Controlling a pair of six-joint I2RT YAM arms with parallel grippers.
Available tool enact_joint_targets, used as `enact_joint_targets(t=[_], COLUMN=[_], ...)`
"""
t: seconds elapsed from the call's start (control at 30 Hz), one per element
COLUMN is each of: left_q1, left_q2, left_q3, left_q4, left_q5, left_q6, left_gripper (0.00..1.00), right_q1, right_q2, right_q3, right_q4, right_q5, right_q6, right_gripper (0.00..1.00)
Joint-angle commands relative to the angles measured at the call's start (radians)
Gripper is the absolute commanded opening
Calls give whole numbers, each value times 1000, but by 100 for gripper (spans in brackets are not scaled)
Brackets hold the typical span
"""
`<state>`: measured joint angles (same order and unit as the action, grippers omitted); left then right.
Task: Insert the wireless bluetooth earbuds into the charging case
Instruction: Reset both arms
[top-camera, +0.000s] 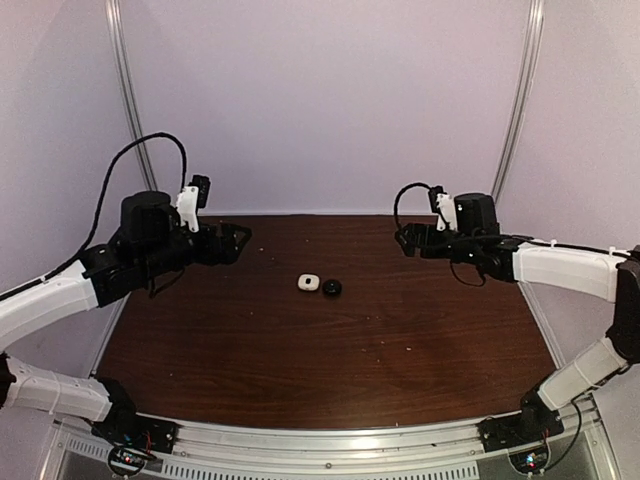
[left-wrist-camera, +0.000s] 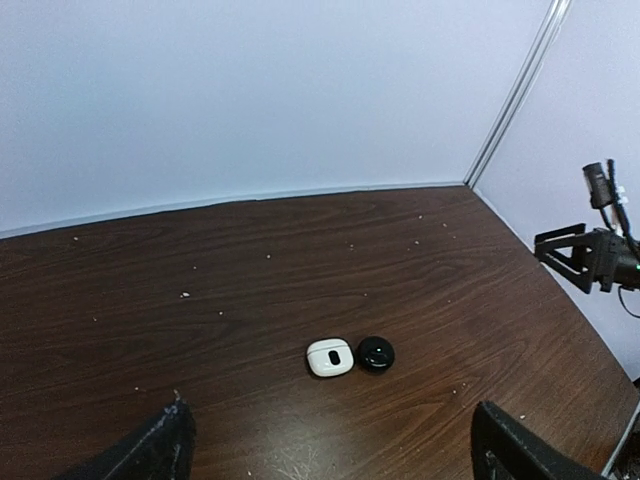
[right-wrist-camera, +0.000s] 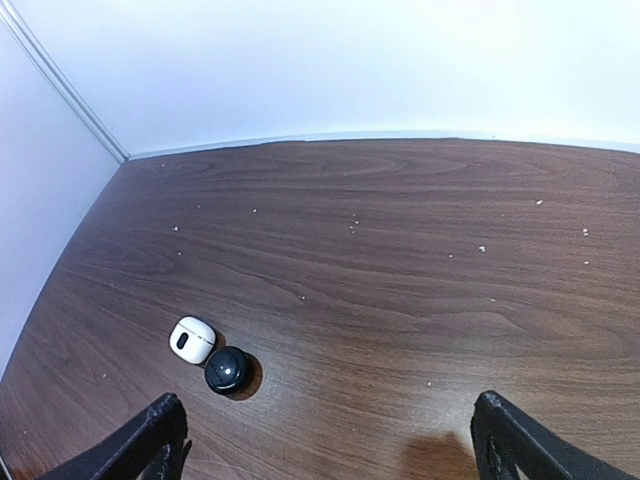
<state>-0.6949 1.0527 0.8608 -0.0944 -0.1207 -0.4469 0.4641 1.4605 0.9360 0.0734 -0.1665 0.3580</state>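
Two small charging cases lie side by side mid-table, touching: a white case (top-camera: 308, 282) (left-wrist-camera: 330, 357) (right-wrist-camera: 192, 339) with a dark oval mark on top, and a round black case (top-camera: 331, 288) (left-wrist-camera: 375, 354) (right-wrist-camera: 227, 370). Both look closed. No earbuds show in any view. My left gripper (top-camera: 235, 243) (left-wrist-camera: 335, 450) hovers at the far left, open and empty, with the cases ahead between its fingers. My right gripper (top-camera: 405, 240) (right-wrist-camera: 330, 445) hovers at the far right, open and empty, well clear of the cases.
The brown wooden table (top-camera: 330, 350) carries scattered pale crumbs (right-wrist-camera: 352, 228). White walls close the back and both sides. A metal rail (top-camera: 330, 440) holding the arm bases runs along the near edge.
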Motion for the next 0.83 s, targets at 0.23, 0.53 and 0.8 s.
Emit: enact_joint_targets(t=[0.23, 0.53, 0.8], left_q1=[210, 229, 229], left_q2=[263, 302, 318], left_q3=[8, -156, -187], left_q4=[72, 239, 281], left_q5=[345, 349, 370], left_q6=[-46, -73, -81], left_gripper=[98, 98, 98], right_q1=[-7, -8, -8], right_q2=[-324, -312, -265], right_q3=[-243, -431, -455], right_q4=[32, 197, 256], right_q5=[112, 86, 65], right_q6=[-5, 87, 82], right_gripper=[100, 100, 100])
